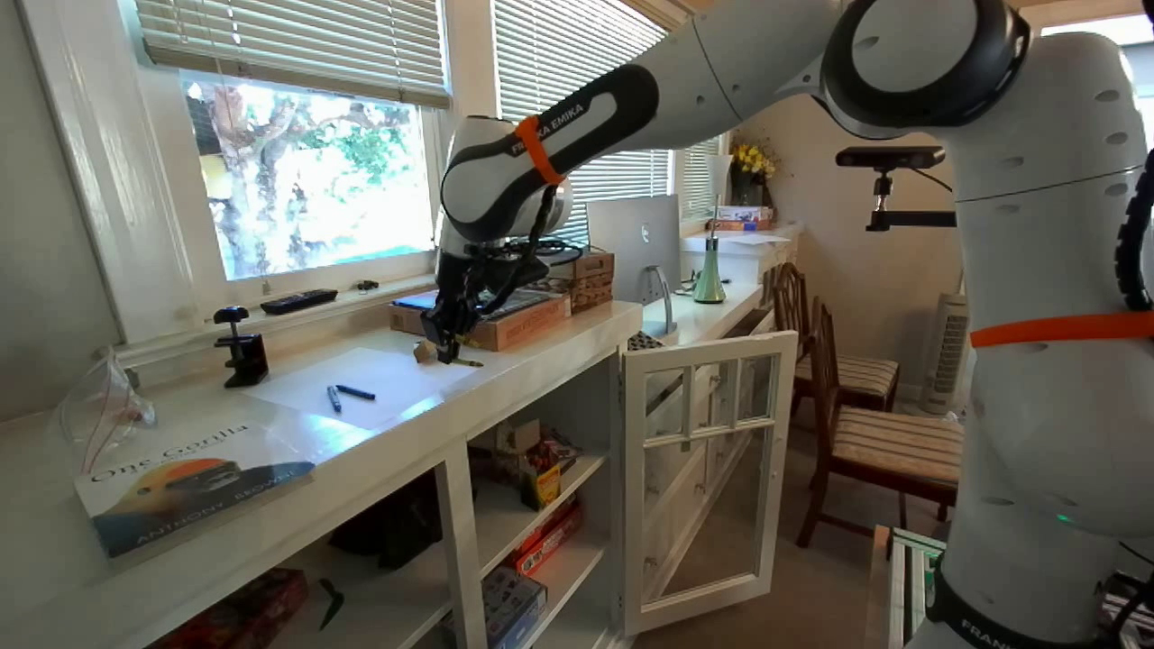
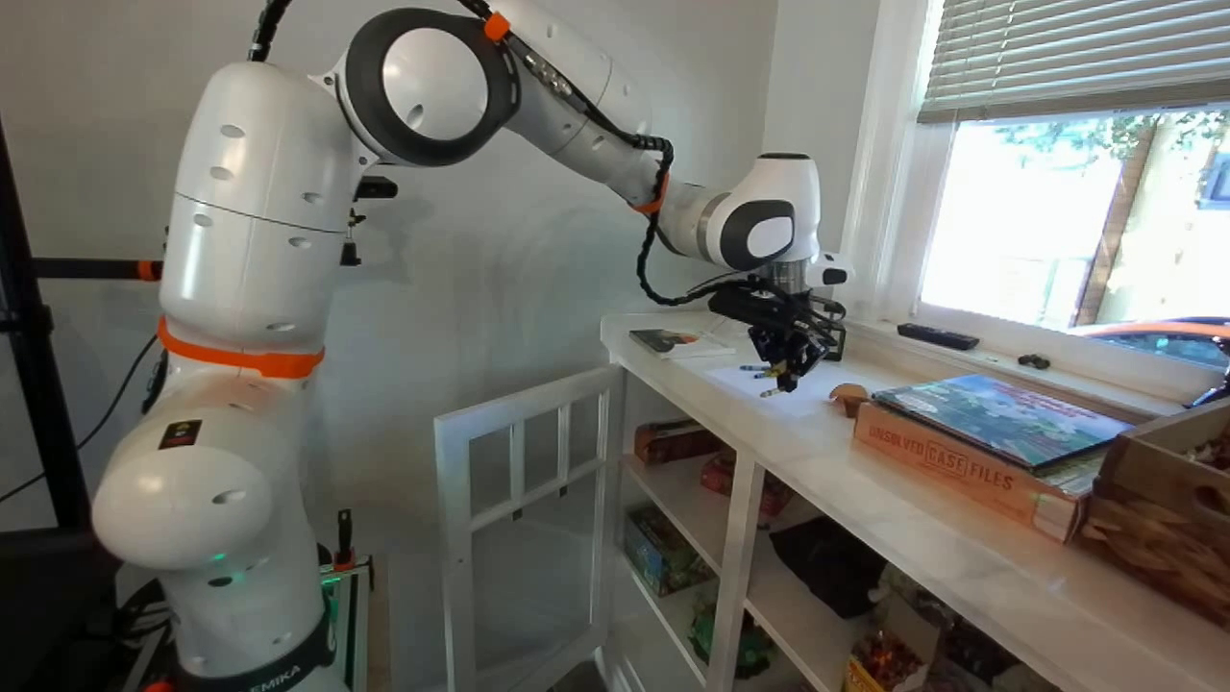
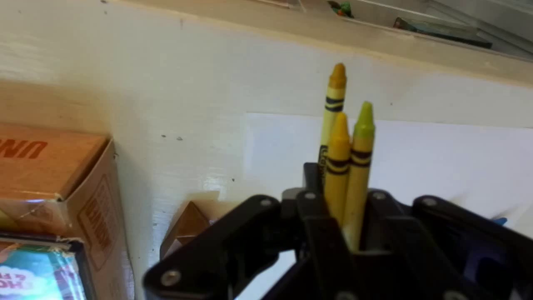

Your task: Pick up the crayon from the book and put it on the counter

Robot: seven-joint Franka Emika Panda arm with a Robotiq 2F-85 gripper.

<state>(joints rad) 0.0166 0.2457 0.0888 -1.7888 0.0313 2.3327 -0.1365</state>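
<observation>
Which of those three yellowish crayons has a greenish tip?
The rightmost crayon in the wrist view: its tip is yellow-green. The bright yellow crayon beside it and the golden-tipped crayon reaching highest there show no green.

Daylight blazes through the window (image 1: pixel 315 180) at upper left of an exterior view, slatted blinds (image 1: pixel 293 45) hanging partway down. A dark remote (image 1: pixel 299 301) lies on the sill (image 1: pixel 397 282); below it at mid-left stands a black clamp (image 1: pixel 243 351), and by the left edge slumps a clear plastic bag (image 1: pixel 106 406). Right of centre, a silver monitor (image 1: pixel 631 243) shows me its back, yellow flowers (image 1: pixel 753 159) farther up and wooden chairs with striped seats (image 1: pixel 891 443) farther right.
</observation>
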